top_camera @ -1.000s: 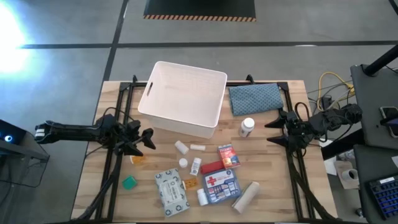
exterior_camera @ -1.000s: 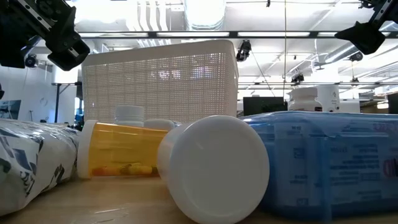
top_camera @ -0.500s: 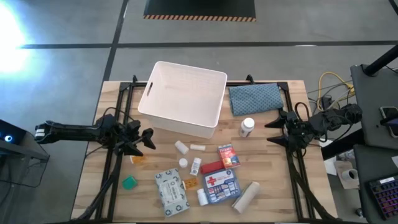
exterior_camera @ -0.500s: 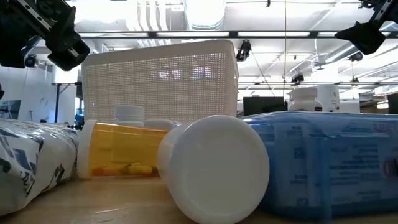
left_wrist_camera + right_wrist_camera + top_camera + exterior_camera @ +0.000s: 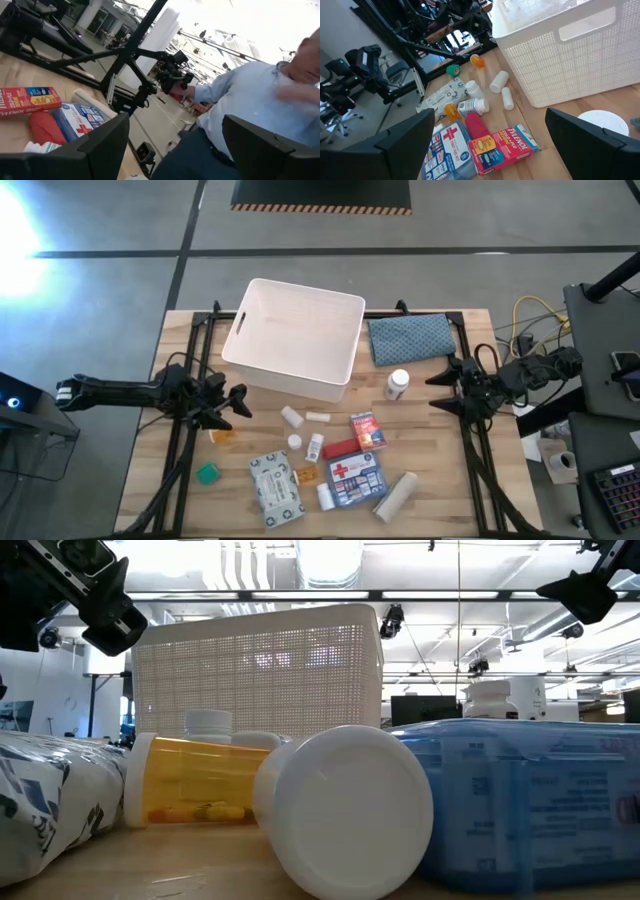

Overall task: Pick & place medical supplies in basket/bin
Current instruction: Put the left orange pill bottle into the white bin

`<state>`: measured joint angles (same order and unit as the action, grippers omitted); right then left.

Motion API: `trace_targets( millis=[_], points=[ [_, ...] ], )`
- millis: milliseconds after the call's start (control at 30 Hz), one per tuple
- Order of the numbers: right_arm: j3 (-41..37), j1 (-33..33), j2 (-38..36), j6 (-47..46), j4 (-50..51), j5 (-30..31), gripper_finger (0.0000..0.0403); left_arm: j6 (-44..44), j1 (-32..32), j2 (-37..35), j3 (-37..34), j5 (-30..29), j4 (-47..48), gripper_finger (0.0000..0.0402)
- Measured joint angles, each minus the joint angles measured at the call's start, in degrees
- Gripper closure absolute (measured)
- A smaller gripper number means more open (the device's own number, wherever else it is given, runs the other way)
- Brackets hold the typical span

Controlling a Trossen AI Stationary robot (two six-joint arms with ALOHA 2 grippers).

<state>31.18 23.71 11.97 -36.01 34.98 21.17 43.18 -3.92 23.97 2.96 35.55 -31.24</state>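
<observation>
The white basket (image 5: pixel 295 335) stands on the far middle of the table. The supplies lie scattered in front of it: a first-aid pouch (image 5: pixel 355 477), a red box (image 5: pixel 367 430), a red tube (image 5: pixel 340 448), a gauze roll (image 5: pixel 395 495), a patterned white pack (image 5: pixel 275 488), a green cube (image 5: pixel 207 473), an orange vial (image 5: pixel 220 435) and small white bottles. One white bottle (image 5: pixel 398 385) stands upright. My left gripper (image 5: pixel 240 404) hovers open left of the supplies. My right gripper (image 5: pixel 433 394) hovers open to their right. Both sets of fingers spread wide in the wrist views (image 5: pixel 175 125) (image 5: pixel 489 114).
A blue-grey patterned cloth (image 5: pixel 408 338) lies right of the basket. Black frame rails run along the table's left and right sides (image 5: pixel 185 450) (image 5: pixel 478 460). A person in a light blue shirt (image 5: pixel 250 105) shows beyond the table in the left wrist view.
</observation>
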Motion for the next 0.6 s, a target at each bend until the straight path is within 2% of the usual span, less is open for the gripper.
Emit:
trace_targets(
  millis=[600],
  points=[
    [0.0,0.0,0.2,-1.3,-0.6,-0.1,0.0034,0.0,0.0,0.0,-0.1,0.1,0.0,0.0104]
  ],
)
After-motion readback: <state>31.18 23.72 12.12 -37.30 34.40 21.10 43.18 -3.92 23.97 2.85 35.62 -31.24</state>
